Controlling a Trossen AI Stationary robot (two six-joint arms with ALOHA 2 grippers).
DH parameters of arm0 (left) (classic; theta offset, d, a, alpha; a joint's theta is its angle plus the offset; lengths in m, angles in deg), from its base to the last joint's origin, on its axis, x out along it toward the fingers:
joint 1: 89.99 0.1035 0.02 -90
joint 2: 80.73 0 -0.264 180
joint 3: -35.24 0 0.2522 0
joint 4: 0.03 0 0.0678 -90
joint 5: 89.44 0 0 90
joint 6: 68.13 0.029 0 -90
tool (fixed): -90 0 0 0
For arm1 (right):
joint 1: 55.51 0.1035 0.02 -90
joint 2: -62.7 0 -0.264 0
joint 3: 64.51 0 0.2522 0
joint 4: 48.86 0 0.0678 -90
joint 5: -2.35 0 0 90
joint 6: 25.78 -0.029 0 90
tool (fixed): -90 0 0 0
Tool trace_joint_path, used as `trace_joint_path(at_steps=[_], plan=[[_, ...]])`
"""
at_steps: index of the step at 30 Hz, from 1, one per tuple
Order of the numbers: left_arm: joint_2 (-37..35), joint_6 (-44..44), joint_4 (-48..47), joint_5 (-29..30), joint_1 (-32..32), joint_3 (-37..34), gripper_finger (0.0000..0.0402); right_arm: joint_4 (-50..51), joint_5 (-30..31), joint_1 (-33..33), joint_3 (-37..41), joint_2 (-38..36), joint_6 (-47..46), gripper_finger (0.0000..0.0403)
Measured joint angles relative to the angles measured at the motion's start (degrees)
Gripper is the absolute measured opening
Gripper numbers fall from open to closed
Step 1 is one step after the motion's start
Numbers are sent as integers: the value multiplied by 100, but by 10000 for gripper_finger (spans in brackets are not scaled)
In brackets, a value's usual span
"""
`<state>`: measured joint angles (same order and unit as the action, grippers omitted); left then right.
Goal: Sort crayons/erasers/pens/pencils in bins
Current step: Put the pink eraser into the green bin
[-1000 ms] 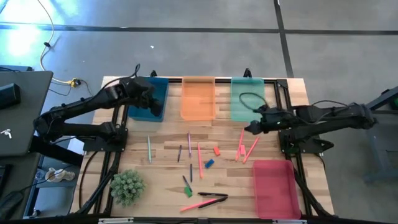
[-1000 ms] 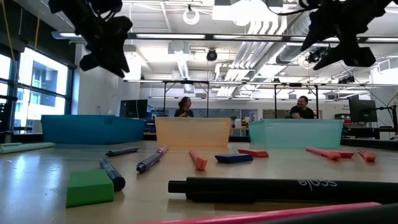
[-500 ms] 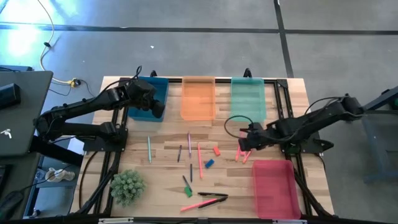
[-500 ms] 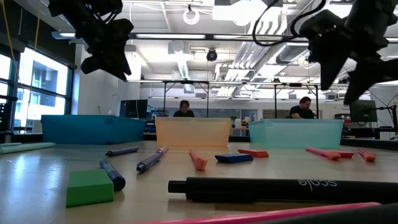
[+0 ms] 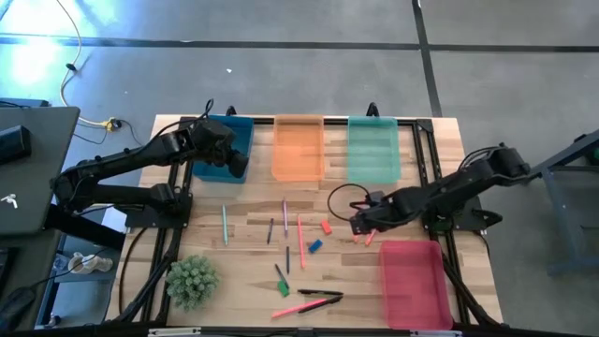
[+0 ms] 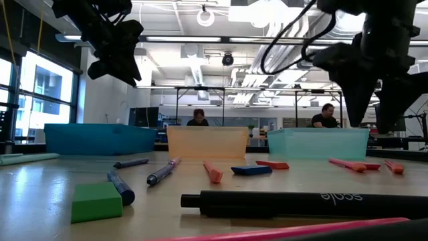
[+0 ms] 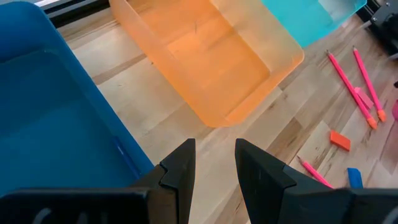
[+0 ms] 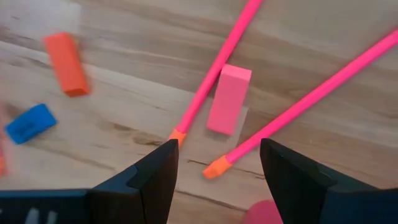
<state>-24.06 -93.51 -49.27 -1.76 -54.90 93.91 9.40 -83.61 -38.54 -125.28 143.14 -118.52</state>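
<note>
Wooden table (image 5: 243,211): right gripper (image 8: 214,165) hangs spread wide over pink eraser (image 8: 228,99) — flanking pink pencils (image 8: 211,74) risk being caught; left gripper (image 7: 211,158) part-open, empty

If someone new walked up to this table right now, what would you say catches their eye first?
Probably the right gripper, open and low over a small pink block lying between two pink pencils, near the red-pink bin. Next, the row of blue, orange and green bins along the far edge, with the left gripper poised above the blue one.
</note>
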Motion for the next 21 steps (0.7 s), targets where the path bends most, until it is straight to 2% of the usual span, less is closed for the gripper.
trace_joint_path(at_steps=[5, 14, 21], plan=[[0, -1, 0, 0, 0, 0, 101, -144, -57, 0, -2, 348, -1, 206], [0, 1, 2, 0, 0, 0, 102, -246, -44, -7, -2, 553, -132, 115], [0, -10, 2, 0, 0, 0, 102, -254, 108, -48, -2, 551, -128, 107]])
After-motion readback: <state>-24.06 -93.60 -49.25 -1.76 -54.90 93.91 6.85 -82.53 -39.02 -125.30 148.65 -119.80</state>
